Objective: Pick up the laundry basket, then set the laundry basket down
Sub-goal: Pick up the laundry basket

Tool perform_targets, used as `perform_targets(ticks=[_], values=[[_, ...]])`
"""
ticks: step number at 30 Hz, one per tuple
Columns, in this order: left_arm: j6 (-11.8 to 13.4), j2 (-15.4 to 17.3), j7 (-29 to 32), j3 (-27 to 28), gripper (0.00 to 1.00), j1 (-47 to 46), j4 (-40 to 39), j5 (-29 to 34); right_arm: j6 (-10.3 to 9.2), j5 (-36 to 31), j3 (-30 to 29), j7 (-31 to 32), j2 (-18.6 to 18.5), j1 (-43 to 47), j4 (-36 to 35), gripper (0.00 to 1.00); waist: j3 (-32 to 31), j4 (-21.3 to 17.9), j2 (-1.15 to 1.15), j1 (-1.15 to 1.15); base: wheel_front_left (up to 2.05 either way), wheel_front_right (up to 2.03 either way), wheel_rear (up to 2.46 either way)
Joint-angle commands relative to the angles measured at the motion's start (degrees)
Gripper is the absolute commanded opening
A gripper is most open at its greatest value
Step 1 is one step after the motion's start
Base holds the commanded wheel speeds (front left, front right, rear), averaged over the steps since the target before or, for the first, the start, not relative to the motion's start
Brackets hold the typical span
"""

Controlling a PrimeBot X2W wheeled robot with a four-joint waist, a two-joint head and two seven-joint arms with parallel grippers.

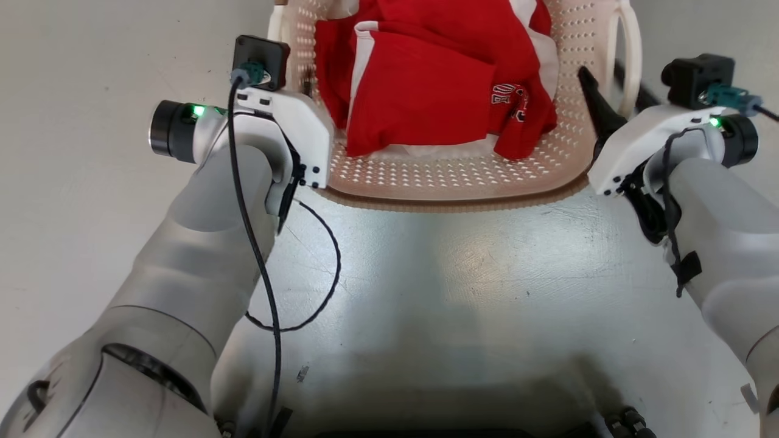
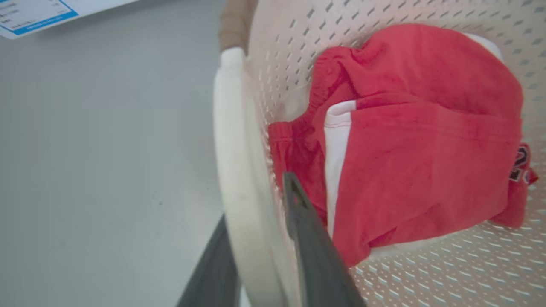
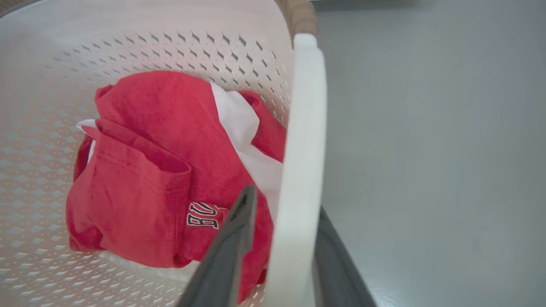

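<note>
The laundry basket [image 1: 450,182] is cream-white and perforated, with a brown rim, and stands on the grey floor in front of me. Red and white clothes [image 1: 438,79] lie inside it. My left gripper [image 2: 255,196] straddles the basket's white left loop handle [image 2: 232,140], one dark finger [image 2: 307,238] inside the basket wall and the other outside, both closing toward the handle. My right gripper [image 3: 285,198] straddles the white right loop handle [image 3: 305,128] the same way, with its fingers [image 1: 599,103] closing on either side. In the head view the left wrist body hides the left fingers.
Grey floor [image 1: 462,274] spreads around the basket and between my forearms. A loose black cable [image 1: 325,274] hangs from my left wrist. A white object with a blue-printed label stands beyond the left handle.
</note>
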Motion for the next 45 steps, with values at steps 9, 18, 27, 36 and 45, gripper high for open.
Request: perform_targets(ticks=[9, 18, 27, 36, 45], values=[[0.46, 1.3, -0.22, -2.42, 0.0, 1.8, -1.35, -3.64, 0.34, 2.23, 4.78, -0.35, 1.16, 3.81, 1.94, 0.0, -3.69, 0.28, 0.0, 0.0, 0.0, 0.0, 0.0], [-1.11, 1.3, 0.73, -4.53, 0.0, 8.92, 1.24, -7.1, 0.34, 5.94, 10.03, 4.31, 2.54, 10.3, 1.98, 0.0, -15.34, -1.09, 0.0, 0.0, 0.0, 0.0, 0.0], [-4.4, 1.3, 4.1, -6.16, 0.0, 18.81, 3.74, -9.81, 0.34, 10.88, 13.7, 9.61, 3.88, 17.34, 1.87, 0.0, -31.19, -3.61, 0.0, 0.0, 0.0, 0.0, 0.0], [-7.01, 1.3, 9.18, -7.69, 0.0, 27.1, 4.78, -11.5, 0.34, 13.85, 17.52, 15.38, 5.68, 22.28, 2.24, 0.0, -43.89, -5.39, 0.0, 0.0, 0.0, 0.0, 0.0], [-8.65, 1.3, 14.39, -9.61, 0.0, 32.89, 5.02, -12.54, 0.34, 16.34, 20.32, 19.8, 7.24, 26.69, 2.92, 0.0, -53.51, -5.22, 0.0, 0.0, 0.0, 0.0, 0.0]])
